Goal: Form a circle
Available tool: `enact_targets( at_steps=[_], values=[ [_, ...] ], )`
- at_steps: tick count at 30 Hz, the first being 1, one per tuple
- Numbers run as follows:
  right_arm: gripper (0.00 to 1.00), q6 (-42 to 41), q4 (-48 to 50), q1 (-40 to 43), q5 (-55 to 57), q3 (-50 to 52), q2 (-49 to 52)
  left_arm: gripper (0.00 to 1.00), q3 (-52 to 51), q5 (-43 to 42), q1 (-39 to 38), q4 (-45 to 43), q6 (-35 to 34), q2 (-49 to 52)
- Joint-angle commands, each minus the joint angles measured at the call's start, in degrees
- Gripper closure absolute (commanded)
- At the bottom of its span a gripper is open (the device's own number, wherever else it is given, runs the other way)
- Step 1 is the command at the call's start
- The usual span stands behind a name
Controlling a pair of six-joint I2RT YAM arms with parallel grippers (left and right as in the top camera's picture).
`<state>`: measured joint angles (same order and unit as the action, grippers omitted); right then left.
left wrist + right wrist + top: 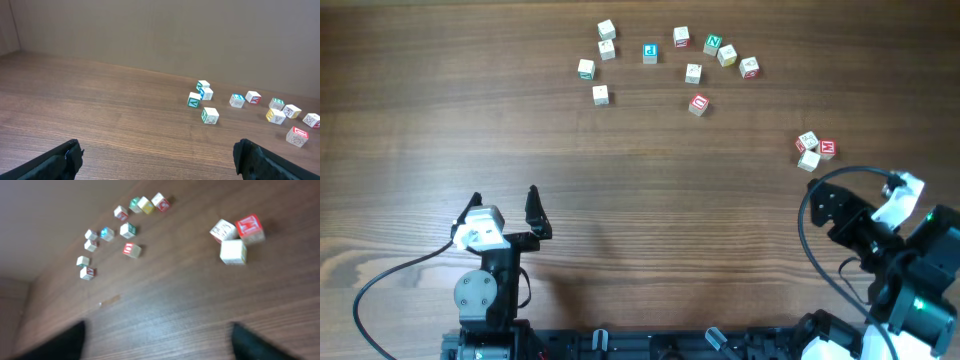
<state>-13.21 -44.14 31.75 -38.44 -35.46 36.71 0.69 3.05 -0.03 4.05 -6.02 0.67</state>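
1. Starting nearest: left gripper (pixel 157 155) and right gripper (pixel 160 340) both spread, empty;
2. three stray blocks (pixel 235 236) huddle touching just beyond the right one; best pick the white block (pixel 233 252) singly, from above;
3. farthest, the loose arc of blocks (pixel 670 60) needs its near side closed.

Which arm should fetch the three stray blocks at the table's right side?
Right. Its open pincer faces the three stray blocks close by; the left pincer sits far across the table.
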Motion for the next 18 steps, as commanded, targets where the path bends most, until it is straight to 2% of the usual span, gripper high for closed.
enact_targets(
  at_steps=[1,3,5,8,10,12,14,16,18],
  values=[
    [0.0,-2.14,-4.66,-0.24,3.34,-0.9,-0.66,0.0,-0.35,-0.68,0.37,-0.07,1.31,-0.5],
    [0.0,-1.14,-3.65,-0.24,2.86,-0.9,-0.61,0.0,-0.35,-0.68,0.37,-0.07,1.31,-0.5],
    [0.0,4.39,-0.61,-0.24,2.56,-0.9,-0.61,0.0,-0.35,-0.68,0.37,-0.07,1.31,-0.5],
    [0.0,12.96,8.04,-0.24,-0.98,-0.9,-0.61,0.0,-0.35,-0.68,0.37,-0.07,1.31,-0.5],
    [0.0,15.23,12.41,-1.53,-1.6,-0.9,-0.7,0.0,-0.35,-0.66,0.37,-0.07,1.31,-0.5],
    [0.0,17.22,16.26,-5.18,1.46,-0.83,-1.05,0.0,-0.35,-0.68,0.37,-0.07,1.31,-0.5],
    [0.0,17.86,19.17,-12.35,9.81,-0.83,-1.9,0.0,-0.35,-0.68,0.37,-0.07,1.29,-0.5],
    [0.0,17.97,19.65,-21.16,18.86,-0.79,-4.55,0.0,-0.35,-0.68,0.37,-0.07,1.31,-0.5],
    [0.0,18.86,19.3,-25.53,21.7,-0.35,-7.67,0.0,-0.35,-0.68,0.37,-0.07,1.31,-0.5]
  ],
)
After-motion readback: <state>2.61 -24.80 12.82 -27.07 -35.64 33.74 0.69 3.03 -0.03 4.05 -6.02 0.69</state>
